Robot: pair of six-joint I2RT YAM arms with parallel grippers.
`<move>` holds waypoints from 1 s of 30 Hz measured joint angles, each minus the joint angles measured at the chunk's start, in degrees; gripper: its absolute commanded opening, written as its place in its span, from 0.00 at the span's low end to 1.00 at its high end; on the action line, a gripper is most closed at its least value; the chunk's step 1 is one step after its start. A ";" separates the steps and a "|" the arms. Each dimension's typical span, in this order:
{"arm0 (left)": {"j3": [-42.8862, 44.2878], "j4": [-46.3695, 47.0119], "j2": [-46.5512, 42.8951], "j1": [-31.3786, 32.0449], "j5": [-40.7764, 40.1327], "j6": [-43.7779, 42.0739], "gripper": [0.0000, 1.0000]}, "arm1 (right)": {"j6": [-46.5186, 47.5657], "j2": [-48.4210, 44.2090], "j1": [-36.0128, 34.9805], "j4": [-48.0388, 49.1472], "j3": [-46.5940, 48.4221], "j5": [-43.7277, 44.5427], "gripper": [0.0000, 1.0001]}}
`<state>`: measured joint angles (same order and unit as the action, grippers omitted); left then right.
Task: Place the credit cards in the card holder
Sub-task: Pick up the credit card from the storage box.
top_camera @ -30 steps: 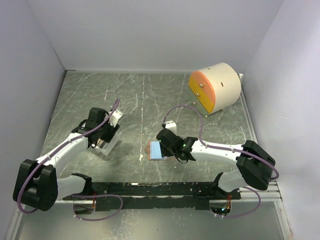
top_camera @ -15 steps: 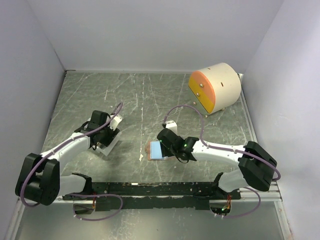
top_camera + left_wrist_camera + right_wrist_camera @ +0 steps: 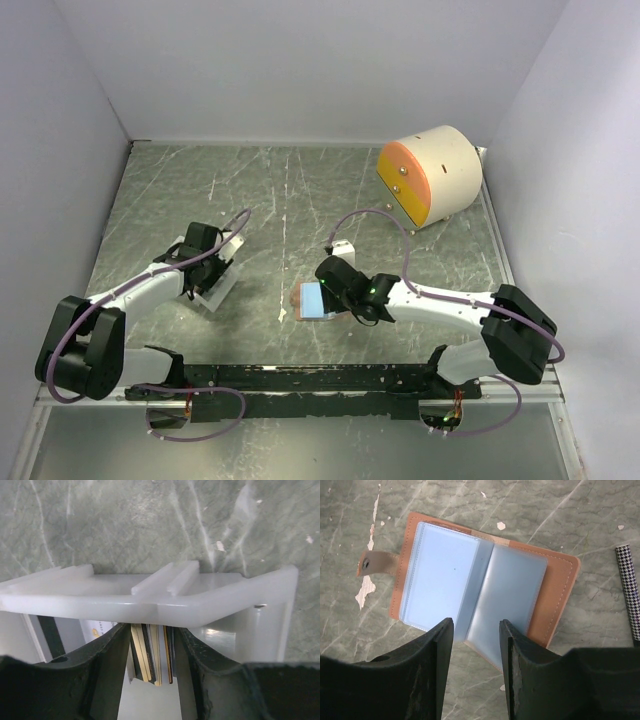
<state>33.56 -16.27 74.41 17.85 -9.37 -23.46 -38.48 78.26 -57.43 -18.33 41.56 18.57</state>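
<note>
Left end effector (image 3: 151, 636) straddles credit cards (image 3: 150, 657), grip unclear; right end effector (image 3: 476, 626) parted, empty.

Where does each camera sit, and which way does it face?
Top external: above and behind the robot, facing down on the table; both arms show.
Left wrist: on the left arm, facing credit cards in the white tray; left fingers show.
Right wrist: on the right arm, facing down on the open card holder; right fingers show.
Shared: top and right wrist both see the card holder.
</note>
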 measured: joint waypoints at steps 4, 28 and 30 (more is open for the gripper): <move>0.02 0.48 -0.02 0.00 -2.86 -0.59 0.46 | 0.00 -0.24 0.00 0.02 0.00 -0.04 0.42; 0.70 3.65 -0.85 0.00 -17.51 -4.63 0.47 | 0.00 -0.46 0.00 0.04 0.00 -0.20 0.42; 1.01 4.09 -0.22 0.00 -18.60 -5.01 0.47 | 0.00 -0.46 0.00 0.04 0.00 -0.20 0.42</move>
<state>34.57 -12.19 74.19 17.85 -27.97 -28.47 -38.48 77.80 -57.43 -18.28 41.56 18.37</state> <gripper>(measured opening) 0.468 0.421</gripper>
